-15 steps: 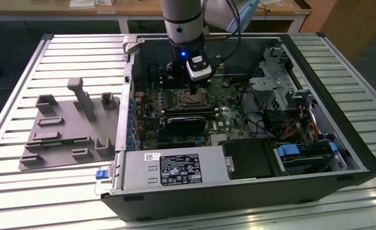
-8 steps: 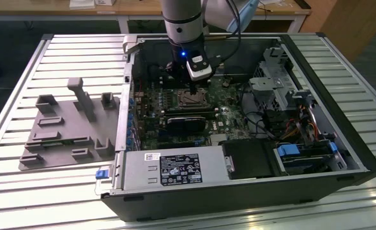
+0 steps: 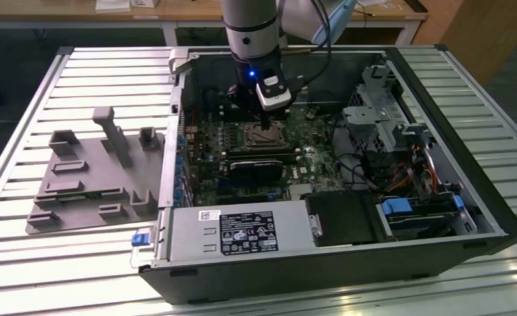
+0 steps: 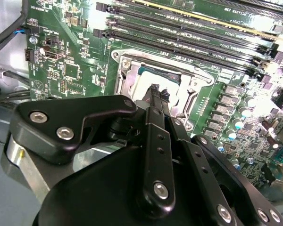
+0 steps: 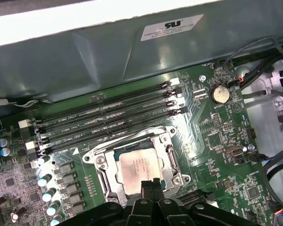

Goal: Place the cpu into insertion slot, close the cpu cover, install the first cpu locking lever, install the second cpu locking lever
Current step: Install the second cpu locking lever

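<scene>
A slatted metal table [image 3: 65, 79] carries an open computer case [image 3: 469, 197] lying on its side, and I am looking into it from above. In the exterior view, a grey fixture [image 3: 91, 178] with upright blocks lies on the table at the view's left, just beside the case. A power supply [image 3: 236, 230] with a label fills the near edge of the case. The arm [image 3: 251, 33] comes straight down from the top of that view, and its gripper [image 3: 268, 125] hangs just above the slot [image 3: 263, 136] on the green board [image 3: 207, 141]. A black card [image 3: 258, 170] lies on the near side of the slot.

The exterior view gives me the layout, but the slot is small and dark there. The wrist views give me the detail.

In the first wrist view the cpu [image 5: 140, 167] sits in the slot with its silver top facing up. The cover [image 5: 104, 172] lies flat around it, and the chip shows through the square cut-out. A thin metal lever [image 5: 178, 160] runs along one edge of the cover; I cannot tell whether it is latched. Four long memory slots [image 5: 108, 117] run beside the slot, and a coin cell [image 5: 220, 93] lies further off on the board. The gripper [image 5: 151, 184] shows as a dark tip at the cpu's edge.

In the second wrist view I look along the gripper [image 4: 155, 90] itself. Its fingers [image 4: 153, 141] narrow to a point, pressed together with nothing between them. The tip hangs over the cpu [image 4: 142, 87], inside the cover [image 4: 127, 70]. I cannot tell whether the tip touches the chip.
</scene>
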Motion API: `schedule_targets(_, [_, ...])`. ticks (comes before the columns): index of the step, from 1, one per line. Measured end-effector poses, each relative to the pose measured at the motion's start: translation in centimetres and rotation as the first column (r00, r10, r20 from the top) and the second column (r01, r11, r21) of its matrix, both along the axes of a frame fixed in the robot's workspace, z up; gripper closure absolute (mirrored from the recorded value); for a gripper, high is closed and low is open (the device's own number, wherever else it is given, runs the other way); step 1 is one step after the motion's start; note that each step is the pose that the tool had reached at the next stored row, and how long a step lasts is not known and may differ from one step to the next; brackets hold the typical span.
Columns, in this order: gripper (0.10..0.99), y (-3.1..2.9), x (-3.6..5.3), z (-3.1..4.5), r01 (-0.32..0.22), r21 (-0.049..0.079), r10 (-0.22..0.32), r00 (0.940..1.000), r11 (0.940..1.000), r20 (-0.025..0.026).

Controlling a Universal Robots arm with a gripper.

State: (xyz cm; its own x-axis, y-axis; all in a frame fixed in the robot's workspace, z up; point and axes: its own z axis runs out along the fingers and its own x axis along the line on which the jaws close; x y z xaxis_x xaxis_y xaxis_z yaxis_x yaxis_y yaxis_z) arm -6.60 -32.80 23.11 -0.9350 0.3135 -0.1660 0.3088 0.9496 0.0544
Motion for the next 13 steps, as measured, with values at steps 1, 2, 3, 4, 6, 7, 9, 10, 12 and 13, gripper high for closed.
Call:
schedule_targets(1, [0.98,0.0,0.0,0.14,0.0,0.0,0.0,1.0,1.0,0.0])
schedule_targets(2, [0.98,0.0,0.0,0.3,0.0,0.0,0.0,1.0,1.0,0.0])
schedule_targets(3, [0.98,-0.01,0.0,0.44,0.0,0.0,0.0,1.0,1.0,0.0001])
schedule_targets(4, [0.98,-0.02,-0.01,0.56,0.0,0.0,0.0,1.0,1.0,0.0001])
schedule_targets(6, [0.98,-0.08,0.0,0.68,0.0,0.0,0.0,1.0,1.0,0.0001])
schedule_targets(7, [0.98,-0.14,0.0,0.7,0.0,-0.001,0.0,1.0,1.0,0.0001])
schedule_targets(9, [0.98,-0.33,0.0,0.72,0.0,-0.002,0.0,1.0,1.0,0.0001])
schedule_targets(10, [0.98,-0.47,0.0,0.72,0.0,-0.002,0.0,1.0,1.0,0.0001])
schedule_targets(12, [0.98,-0.77,0.0,0.72,0.0,-0.002,0.0,1.0,1.0,-0.0001])
schedule_targets(13, [0.98,-0.94,0.0,0.72,0.0,-0.002,0.0,1.0,1.0,0.0])
